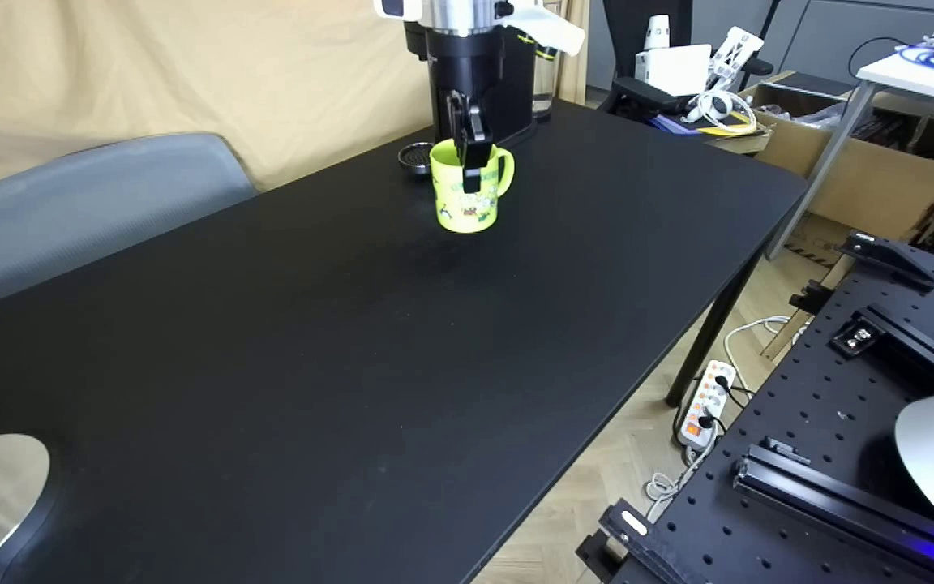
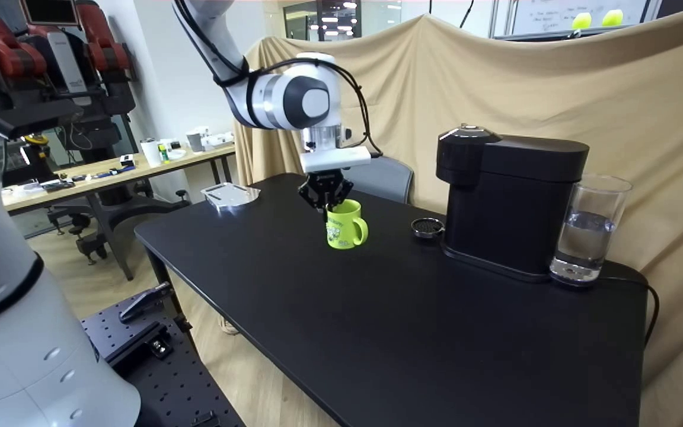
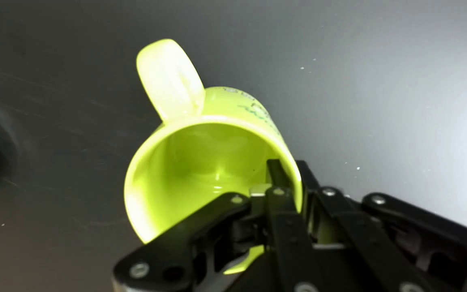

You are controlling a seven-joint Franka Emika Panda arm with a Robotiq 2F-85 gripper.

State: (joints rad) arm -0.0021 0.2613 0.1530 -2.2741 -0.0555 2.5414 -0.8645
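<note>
Jaws grip the lime-green mug (image 3: 203, 156) by its rim; grasp done, release not; any lift off the table (image 2: 424, 338) is unclear.

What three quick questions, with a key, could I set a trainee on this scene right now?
1. Which part of the green mug does the claw grip?
2. True or false: the claw is clamped on the mug's handle.
3. How full is the clear container beside the black machine: (a) empty, (b) partly filled, (c) brimful?

Key:
1. Its wall at the rim, with one finger inside and one outside.
2. False.
3. b.
</note>
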